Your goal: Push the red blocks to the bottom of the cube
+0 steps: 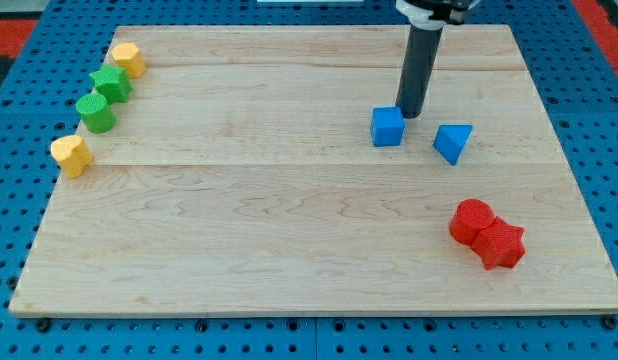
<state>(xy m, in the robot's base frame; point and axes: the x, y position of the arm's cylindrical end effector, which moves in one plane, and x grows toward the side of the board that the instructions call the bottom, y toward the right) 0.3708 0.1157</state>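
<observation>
A blue cube (pixel 387 127) sits right of the board's middle. My tip (pixel 410 113) stands just to the cube's upper right, close to it or touching it. A blue triangular block (pixel 453 142) lies to the cube's right. Two red blocks lie touching each other near the view's bottom right: a red round one (pixel 472 221) and a red star-shaped one (pixel 503 243). They are well below and to the right of the cube, far from my tip.
At the view's left edge of the wooden board (pixel 289 250) lie a yellow block (pixel 128 59), a green star-shaped block (pixel 112 83), a green round block (pixel 95 112) and another yellow block (pixel 71 154).
</observation>
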